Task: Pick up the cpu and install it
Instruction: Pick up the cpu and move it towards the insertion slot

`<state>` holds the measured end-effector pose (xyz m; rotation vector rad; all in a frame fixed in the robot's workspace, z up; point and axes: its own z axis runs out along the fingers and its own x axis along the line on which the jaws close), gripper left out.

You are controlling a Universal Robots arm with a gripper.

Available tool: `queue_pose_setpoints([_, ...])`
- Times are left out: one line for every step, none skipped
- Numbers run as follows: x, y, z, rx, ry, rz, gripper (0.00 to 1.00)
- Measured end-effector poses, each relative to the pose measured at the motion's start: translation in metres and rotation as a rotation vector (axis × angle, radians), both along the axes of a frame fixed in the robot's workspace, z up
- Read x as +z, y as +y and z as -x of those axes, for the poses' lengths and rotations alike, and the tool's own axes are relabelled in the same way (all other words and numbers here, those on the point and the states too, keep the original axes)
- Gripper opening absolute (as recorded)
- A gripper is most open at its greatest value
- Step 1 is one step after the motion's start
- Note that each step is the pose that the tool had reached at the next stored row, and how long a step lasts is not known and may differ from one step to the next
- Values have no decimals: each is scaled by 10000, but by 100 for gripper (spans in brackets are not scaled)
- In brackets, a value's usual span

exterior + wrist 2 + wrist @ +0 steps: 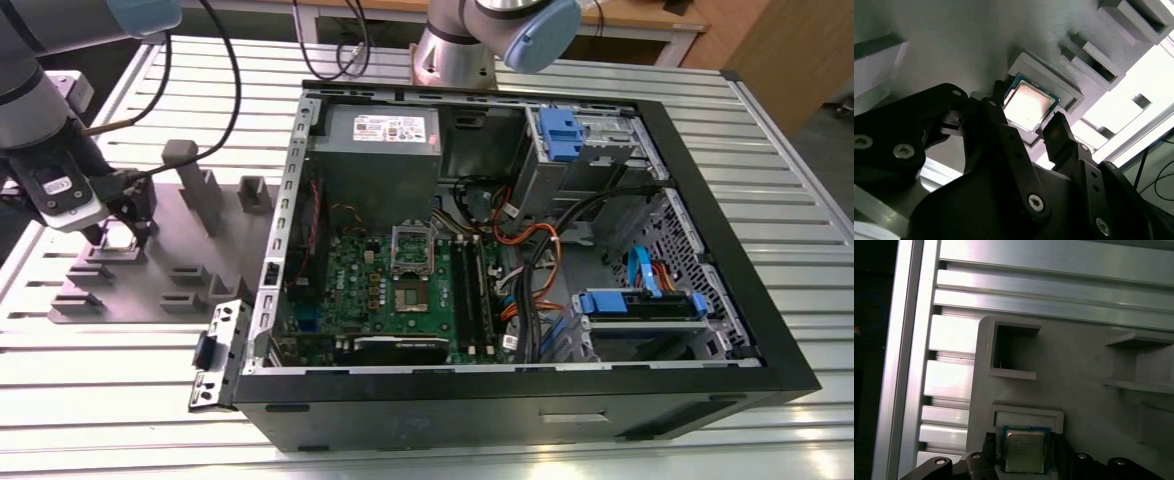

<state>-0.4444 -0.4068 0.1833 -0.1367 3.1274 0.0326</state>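
The cpu point(1029, 104) point(1025, 451), a small square chip with a silver-grey top, lies flat in a shallow seat of the grey moulded plate point(180, 285) at the exterior view's left. My gripper point(120, 235) is down over that seat. In both wrist views its two black fingers point(1056, 131) point(989, 446) stand on opposite sides of the chip, with narrow gaps showing at the chip's edges. The gripper point(1026, 112) point(1024, 452) is open around the chip, which rests in its seat.
An open black computer case point(747, 370) lies on the slatted aluminium table point(787, 170), with a green circuit board point(354, 285) and its socket point(411, 245) inside. Upright blocks point(198, 195) rise from the plate beside my gripper. A second arm's base point(461, 45) stands behind the case.
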Motion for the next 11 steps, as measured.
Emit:
queue_pose_setpoints([0, 0, 3, -23, 0, 2, 58])
queue_pose_setpoints([0, 0, 4, -57, -2, 11, 58])
queue_pose_setpoints([0, 0, 4, -65, -3, 21, 58])
queue_pose_setpoints([0, -1, 4, -68, -2, 22, 58])
queue_pose_setpoints([0, -1, 4, -69, -1, 30, 58])
queue_pose_setpoints([0, 0, 5, -70, -1, 33, 58])
queue_pose_setpoints([0, -1, 5, -70, -1, 33, 58])
queue_pose_setpoints([0, -1, 4, -70, -1, 34, 58])
queue_pose_setpoints([0, 0, 4, -69, -1, 34, 58])
queue_pose_setpoints([0, 0, 4, -70, -1, 34, 58])
queue_pose_setpoints([0, 0, 4, -70, -1, 35, 56])
